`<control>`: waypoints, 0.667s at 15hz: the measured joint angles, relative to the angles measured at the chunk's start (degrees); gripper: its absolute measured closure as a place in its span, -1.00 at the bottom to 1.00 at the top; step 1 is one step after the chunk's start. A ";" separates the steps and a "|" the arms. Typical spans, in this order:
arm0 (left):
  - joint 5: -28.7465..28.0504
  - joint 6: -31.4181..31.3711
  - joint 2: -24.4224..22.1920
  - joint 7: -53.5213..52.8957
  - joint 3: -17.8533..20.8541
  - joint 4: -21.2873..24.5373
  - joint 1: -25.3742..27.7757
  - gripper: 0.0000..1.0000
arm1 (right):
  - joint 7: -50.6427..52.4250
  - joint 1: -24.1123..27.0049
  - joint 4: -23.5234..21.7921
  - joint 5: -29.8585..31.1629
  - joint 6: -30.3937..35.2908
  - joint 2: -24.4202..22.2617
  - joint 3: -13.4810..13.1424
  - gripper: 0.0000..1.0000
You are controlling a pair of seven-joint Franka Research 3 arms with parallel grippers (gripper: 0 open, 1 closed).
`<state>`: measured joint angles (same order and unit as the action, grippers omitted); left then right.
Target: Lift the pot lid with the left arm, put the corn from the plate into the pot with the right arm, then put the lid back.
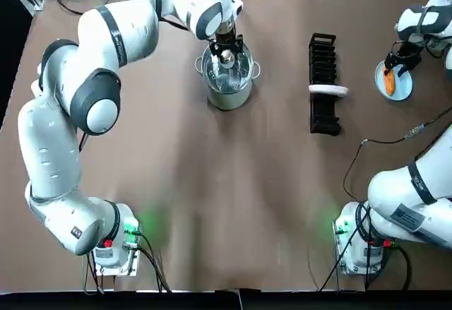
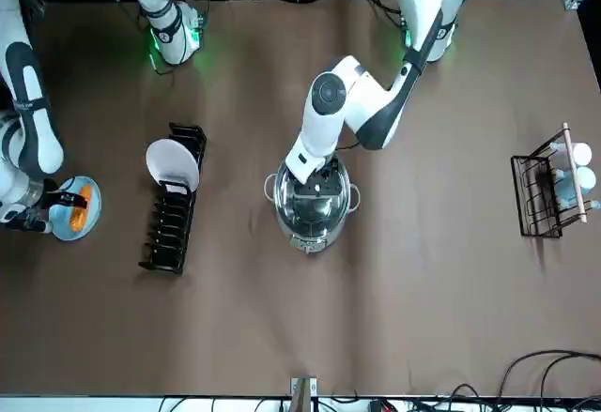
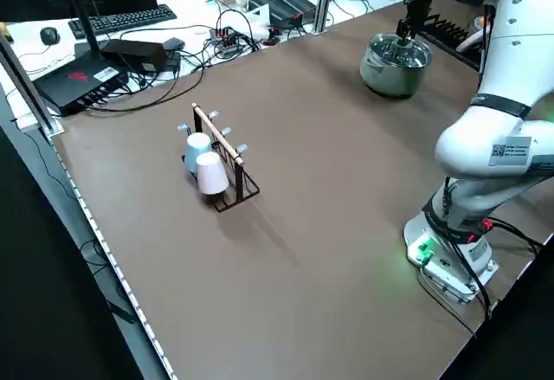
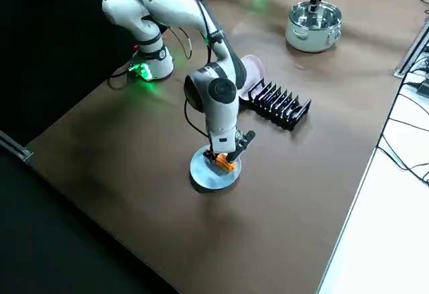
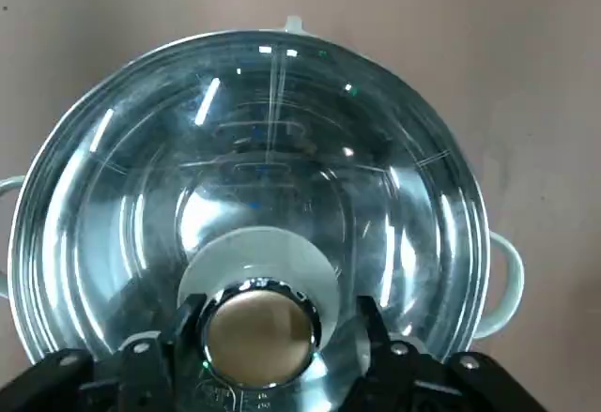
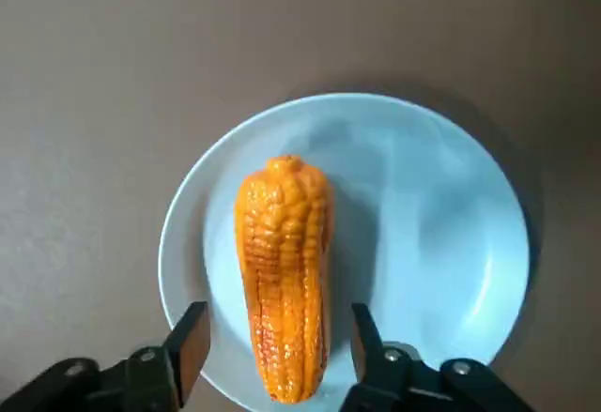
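Note:
The steel pot (image 1: 227, 77) stands at the far middle of the table with its glass lid (image 5: 254, 196) on it. My left gripper (image 1: 226, 47) hangs right over the lid, open, with one finger on each side of the round metal knob (image 5: 261, 328); a small gap shows beside the knob. At the far right, the orange corn (image 6: 282, 281) lies on the pale blue plate (image 6: 441, 234). My right gripper (image 1: 402, 61) is low over it, open, its fingertips (image 6: 192, 342) straddling the near end of the cob.
A black dish rack (image 1: 323, 112) holding one white plate (image 1: 328, 90) stands between the pot and the blue plate. A wire rack with cups (image 2: 549, 191) sits at my far left. A cable (image 1: 381, 140) trails near the right arm's base.

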<state>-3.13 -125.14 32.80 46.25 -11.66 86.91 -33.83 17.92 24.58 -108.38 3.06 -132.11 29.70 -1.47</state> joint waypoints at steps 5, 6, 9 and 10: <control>-0.13 0.32 -0.15 0.07 0.35 -0.12 0.01 -0.01 | 0.00 0.00 -0.34 0.02 -2.19 1.91 -0.07 -0.33; -0.13 0.32 -0.15 0.07 0.35 -0.12 0.02 -0.01 | -0.01 0.00 -0.34 0.02 -2.53 2.29 -0.10 -0.31; -0.12 0.34 -0.20 0.12 0.36 -0.21 0.06 -0.01 | -0.01 0.08 -0.34 0.02 -2.71 2.65 -0.43 0.07; -0.12 0.35 -0.40 0.20 0.37 -0.30 0.15 -0.01 | -0.01 0.16 -0.33 0.03 -2.71 2.65 -0.58 0.25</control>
<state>-3.26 -124.79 32.40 46.44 -11.29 86.61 -33.67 17.92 24.74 -108.71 3.09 -134.83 32.35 -2.05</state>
